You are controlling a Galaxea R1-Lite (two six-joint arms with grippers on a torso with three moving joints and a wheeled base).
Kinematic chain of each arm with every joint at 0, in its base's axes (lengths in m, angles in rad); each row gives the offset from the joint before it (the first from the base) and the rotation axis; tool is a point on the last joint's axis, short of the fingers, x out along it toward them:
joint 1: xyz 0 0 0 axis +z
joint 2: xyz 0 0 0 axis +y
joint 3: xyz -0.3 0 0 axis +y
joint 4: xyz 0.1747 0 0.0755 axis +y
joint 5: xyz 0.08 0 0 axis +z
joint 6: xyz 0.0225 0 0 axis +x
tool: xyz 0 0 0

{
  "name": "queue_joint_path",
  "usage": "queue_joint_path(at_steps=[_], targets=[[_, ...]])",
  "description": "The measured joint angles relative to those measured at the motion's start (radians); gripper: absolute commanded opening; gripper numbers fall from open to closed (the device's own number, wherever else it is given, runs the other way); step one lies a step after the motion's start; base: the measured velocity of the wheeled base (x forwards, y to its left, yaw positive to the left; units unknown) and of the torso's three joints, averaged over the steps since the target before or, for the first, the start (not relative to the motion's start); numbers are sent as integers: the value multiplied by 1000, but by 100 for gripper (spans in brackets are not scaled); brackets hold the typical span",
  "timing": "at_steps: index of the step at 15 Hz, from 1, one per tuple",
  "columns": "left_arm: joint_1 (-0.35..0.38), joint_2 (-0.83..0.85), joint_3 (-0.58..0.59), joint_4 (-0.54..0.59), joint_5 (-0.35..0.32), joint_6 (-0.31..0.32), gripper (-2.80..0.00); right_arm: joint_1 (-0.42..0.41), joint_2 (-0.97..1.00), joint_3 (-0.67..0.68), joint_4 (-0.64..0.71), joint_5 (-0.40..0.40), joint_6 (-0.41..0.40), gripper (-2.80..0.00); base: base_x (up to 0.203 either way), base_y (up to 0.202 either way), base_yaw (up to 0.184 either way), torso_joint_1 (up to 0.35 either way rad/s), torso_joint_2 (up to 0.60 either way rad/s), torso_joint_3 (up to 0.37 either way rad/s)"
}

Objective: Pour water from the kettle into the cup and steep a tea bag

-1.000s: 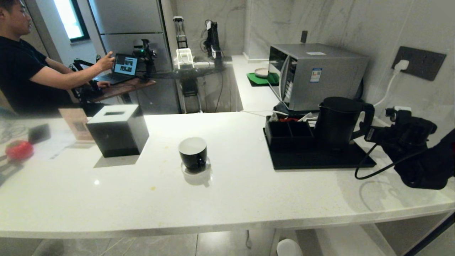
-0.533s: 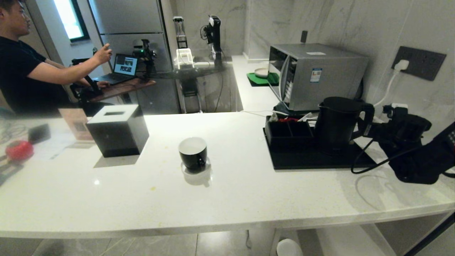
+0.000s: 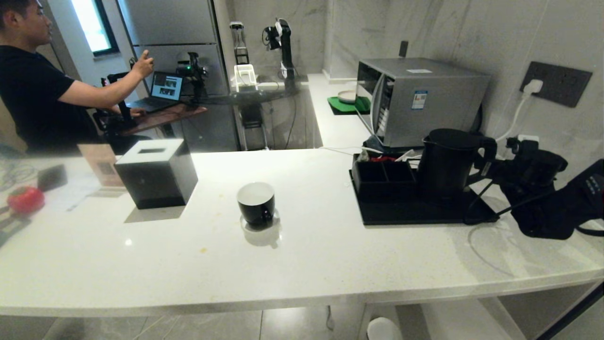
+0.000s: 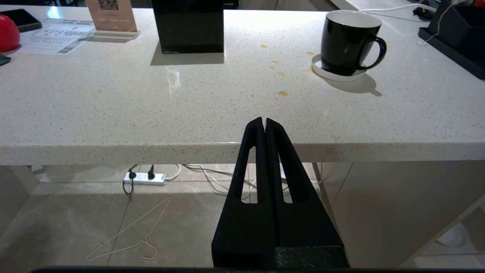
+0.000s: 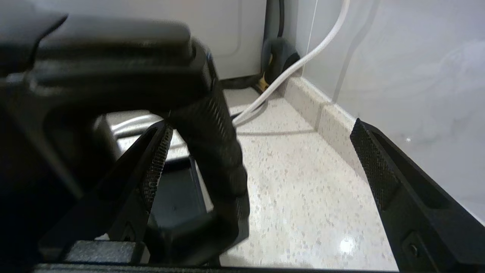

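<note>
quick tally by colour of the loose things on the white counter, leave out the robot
Black: 6 (tall matte black kettle, glossy black mug, black compartmented box, black cube tissue box, flat black tray, black phone)
Red: 1 (round red object)
Silver: 1 (silver microwave)
Total: 8 in these colours

Dim, cool indoor light overall — brightest at the window far back. Soft glare patches on the glossy countertop, short soft shadows beside the cup and black box. Bowed, stretched edges in the head view. Kettle handle blurred, out of focus just between the right gripper fingers — counter beyond sharper
</note>
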Motion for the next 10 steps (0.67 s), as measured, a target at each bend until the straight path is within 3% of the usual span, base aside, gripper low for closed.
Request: queue_joint_path(at_steps=[10], targets=[[0, 0, 0, 0, 0, 0, -280, 6, 7, -75, 22, 4, 5, 0, 0, 0, 0, 0, 0, 0]])
